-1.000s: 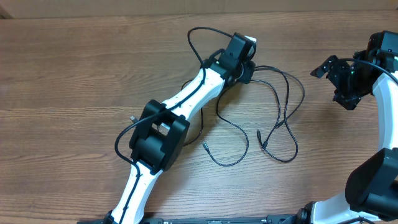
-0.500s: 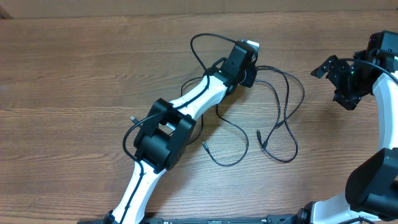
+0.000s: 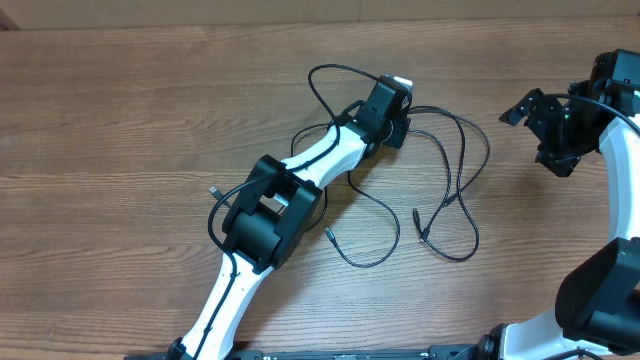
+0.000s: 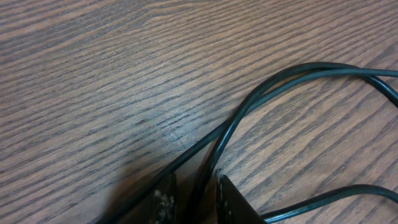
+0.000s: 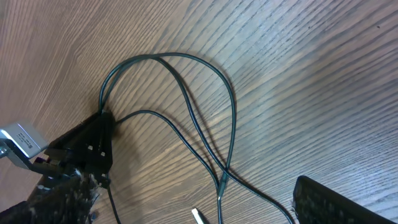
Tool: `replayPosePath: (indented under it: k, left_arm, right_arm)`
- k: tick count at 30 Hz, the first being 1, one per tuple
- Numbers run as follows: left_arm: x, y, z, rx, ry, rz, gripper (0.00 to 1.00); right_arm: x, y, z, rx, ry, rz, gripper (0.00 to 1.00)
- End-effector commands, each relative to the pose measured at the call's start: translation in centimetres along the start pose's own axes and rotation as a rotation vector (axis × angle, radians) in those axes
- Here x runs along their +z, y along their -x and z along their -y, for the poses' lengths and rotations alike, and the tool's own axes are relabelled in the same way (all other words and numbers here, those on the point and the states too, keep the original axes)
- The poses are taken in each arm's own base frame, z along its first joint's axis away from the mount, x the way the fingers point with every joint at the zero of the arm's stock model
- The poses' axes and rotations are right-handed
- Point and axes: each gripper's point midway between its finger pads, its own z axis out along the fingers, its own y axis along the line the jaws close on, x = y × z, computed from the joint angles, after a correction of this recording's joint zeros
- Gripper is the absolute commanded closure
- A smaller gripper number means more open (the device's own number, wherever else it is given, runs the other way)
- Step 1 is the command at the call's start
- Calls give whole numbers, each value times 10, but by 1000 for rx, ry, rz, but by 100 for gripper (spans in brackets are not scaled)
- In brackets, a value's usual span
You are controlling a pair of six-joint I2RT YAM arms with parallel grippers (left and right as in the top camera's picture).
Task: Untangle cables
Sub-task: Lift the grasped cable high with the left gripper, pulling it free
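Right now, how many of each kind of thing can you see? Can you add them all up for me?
Robot arms: 2 (left arm, right arm)
Tangle of black cables: 1 (I cannot tell how many cords are in it)
Wooden table: 1
Total: 4

We log table (image 3: pixel 120 120): brown wood-grain top, fills nearly whole overhead view. Grain runs left-right there, fine dark streaks throughout. Finish matte; we see paler sheen patch in right wrist view, where grain runs diagonal. Left wrist view sits close on same top: streaks coarse, soft shadow near bottom edge. We note strip (image 3: pixel 150 12) along top of overhead view, lighter tan, plain, bordering table's far edge. What strip is, we cannot tell.
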Motion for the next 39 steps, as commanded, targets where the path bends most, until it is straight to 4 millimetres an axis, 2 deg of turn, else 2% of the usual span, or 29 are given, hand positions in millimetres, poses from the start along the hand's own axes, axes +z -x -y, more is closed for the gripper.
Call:
replayPosePath:
  k: [1, 3, 6, 8, 9, 11, 13, 15, 16, 21, 22, 26, 30, 35, 37, 39]
  left_arm:
    - [15, -24, 0, 25, 14, -46, 80]
    - [15, -24, -1, 25, 19, -44, 96]
    - [13, -8, 2, 25, 9, 9, 96]
    - [0, 18, 3, 18, -1, 72, 96]
    - [-14, 39, 6, 16, -8, 115, 96]
    - [-35, 62, 9, 14, -12, 162, 96]
    - [-73, 98, 16, 12, -29, 241, 96]
    - [-103, 122, 22, 12, -41, 298, 96]
    - [-135, 143, 27, 12, -53, 349, 96]
    - [-228, 196, 38, 23, -84, 521, 96]
    - [-256, 209, 41, 42, -90, 577, 96]
    - [-331, 239, 49, 74, -108, 731, 96]
    - [-394, 257, 53, 119, -108, 863, 96]
    - [-438, 272, 53, 140, -98, 987, 96]
    - [-449, 278, 45, 124, -45, 1035, 96]
    - [-458, 283, 27, 81, 54, 1071, 96]
  right_arm:
    - [-3, 0, 1, -6, -2, 10, 0]
    - [-3, 0, 1, -6, -2, 10, 0]
    - [-3, 0, 1, -6, -2, 10, 0]
    - [-3, 0, 1, -6, -2, 10, 0]
    - [-3, 0, 1, -6, -2, 10, 0]
    - [-3, 0, 1, -6, -2, 10, 0]
    - [-3, 0, 1, -6, -2, 10, 0]
    - [-3, 0, 1, -6, -2, 10, 0]
    - [-3, 0, 1, -6, -2, 10, 0]
    - [-3, 0, 1, -6, -2, 10, 0]
    - [-3, 0, 1, -6, -2, 10, 0]
    - [-3, 0, 1, -6, -3, 10, 0]
    - [-3, 0, 1, -6, -3, 10, 0]
    - [-3, 0, 1, -6, -2, 10, 0]
    - [-3, 0, 1, -6, -2, 10, 0]
    - [-3, 0, 1, -6, -2, 10, 0]
